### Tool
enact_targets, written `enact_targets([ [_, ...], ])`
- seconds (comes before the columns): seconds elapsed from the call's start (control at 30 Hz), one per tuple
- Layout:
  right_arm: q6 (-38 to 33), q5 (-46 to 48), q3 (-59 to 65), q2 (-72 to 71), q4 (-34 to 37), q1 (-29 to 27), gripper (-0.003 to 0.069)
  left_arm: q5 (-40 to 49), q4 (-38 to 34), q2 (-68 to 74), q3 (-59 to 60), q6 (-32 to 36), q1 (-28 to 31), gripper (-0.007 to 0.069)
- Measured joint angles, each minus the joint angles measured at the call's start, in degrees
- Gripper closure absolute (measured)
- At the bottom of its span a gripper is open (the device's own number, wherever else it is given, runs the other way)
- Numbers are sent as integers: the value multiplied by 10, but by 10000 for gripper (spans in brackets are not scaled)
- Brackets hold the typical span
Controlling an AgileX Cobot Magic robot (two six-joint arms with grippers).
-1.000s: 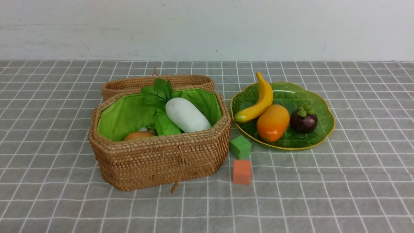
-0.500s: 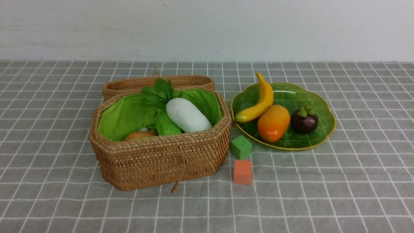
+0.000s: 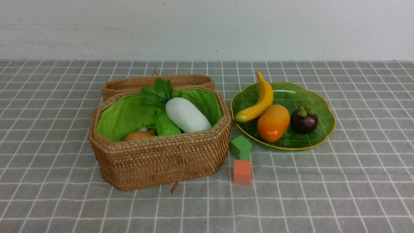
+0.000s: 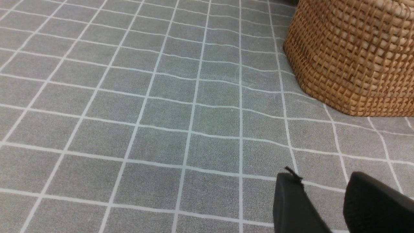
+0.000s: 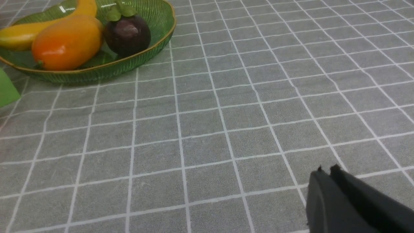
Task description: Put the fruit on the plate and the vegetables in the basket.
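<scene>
Front view — the woven basket (image 3: 161, 155) stands open on the grey checked cloth (image 3: 323, 194), its lid (image 3: 129, 84) lying just behind it. Inside, against the green lining, lie the white radish (image 3: 187, 115) with its leaves (image 3: 157, 92), a light-green gourd (image 3: 166, 124) and, low against the near wall, an orange-brown potato (image 3: 139, 135). To the right, the green plate (image 3: 323, 106) carries the banana (image 3: 258, 102), the mango (image 3: 273, 122) and the mangosteen (image 3: 304, 120). A green cube (image 3: 240, 147) sits between basket and plate; an orange cube (image 3: 242, 172) lies just nearer the camera. Neither arm appears here.

Left wrist view — the left gripper (image 4: 326, 191) hangs over bare cloth, its two dark fingertips set apart with cloth visible between them, holding nothing. A corner of the basket wall is near, not touching.

Right wrist view — the right gripper (image 5: 326, 173) hovers over bare cloth, its tips pressed together, empty. The plate with its three fruits lies well apart from it.
</scene>
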Motion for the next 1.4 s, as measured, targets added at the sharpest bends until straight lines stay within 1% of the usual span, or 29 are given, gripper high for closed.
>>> enact_targets([
  [1.4, 0, 1, 0, 0, 0, 0, 591, 0, 0, 0, 0, 0, 0, 386],
])
